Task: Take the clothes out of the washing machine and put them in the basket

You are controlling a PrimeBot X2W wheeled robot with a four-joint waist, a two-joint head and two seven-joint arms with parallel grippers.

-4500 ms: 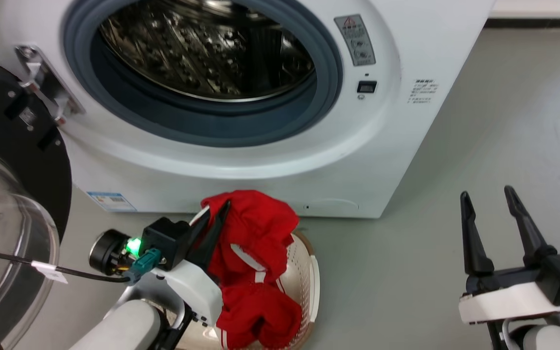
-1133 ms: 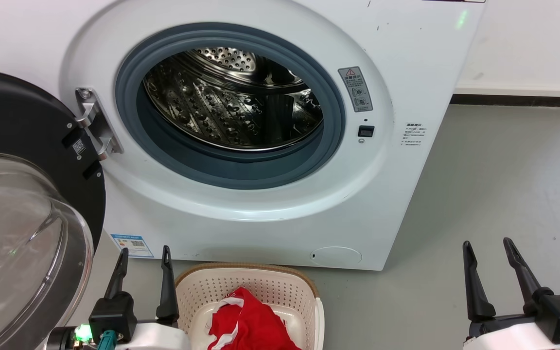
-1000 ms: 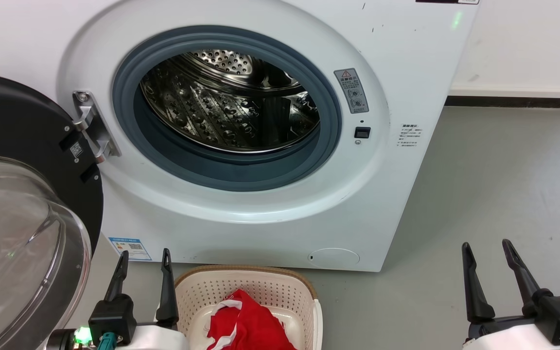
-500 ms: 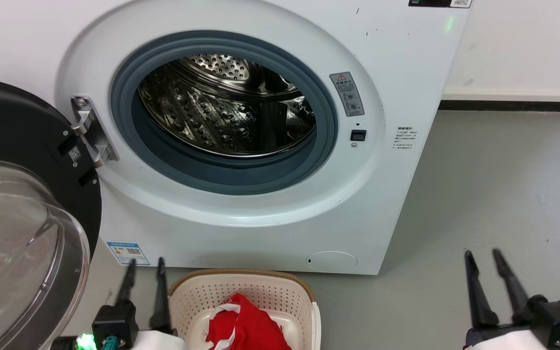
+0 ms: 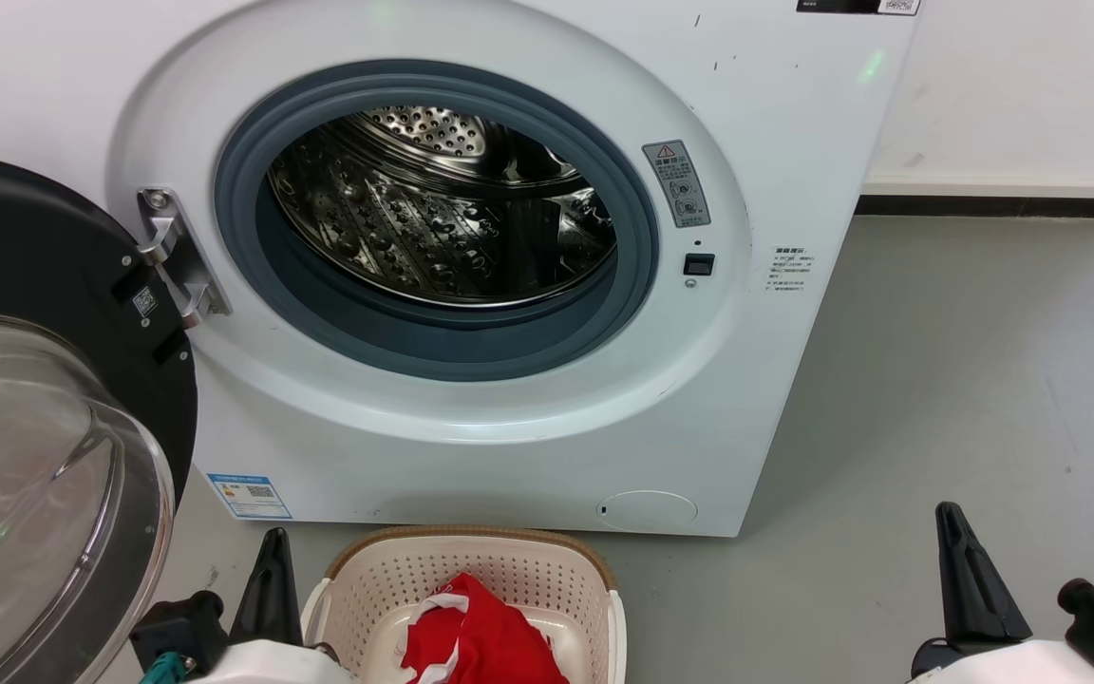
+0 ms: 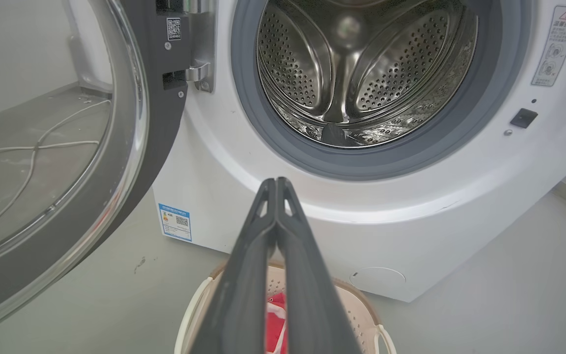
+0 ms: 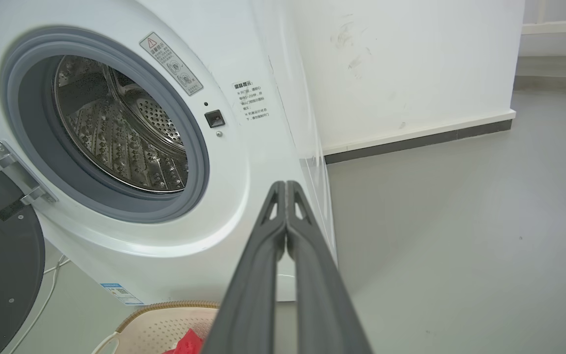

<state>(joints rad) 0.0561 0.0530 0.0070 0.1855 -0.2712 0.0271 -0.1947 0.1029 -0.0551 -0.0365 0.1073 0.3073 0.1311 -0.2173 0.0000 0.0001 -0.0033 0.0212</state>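
Grey floor (image 5: 936, 380): red soft clothes (image 5: 482, 635) in cream perforated basket (image 5: 471, 568), white washing machine (image 5: 509, 465) drum bare, left gripper (image 6: 275, 183) and right gripper (image 7: 285, 185) jaws pinched together, empty; likely finished, no further reach needed.

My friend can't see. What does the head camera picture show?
A white washing machine stands open, its steel drum looking empty. Below, red clothes lie in a basket between the left gripper and right gripper, both shut.

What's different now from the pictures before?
The left end effector let go of the clothes it held above the basket, and they now lie in it. It then moved off to the basket's left. Both it and the right end effector, open a second ago, have shut empty. The washer stays put, its door open, its drum bare.
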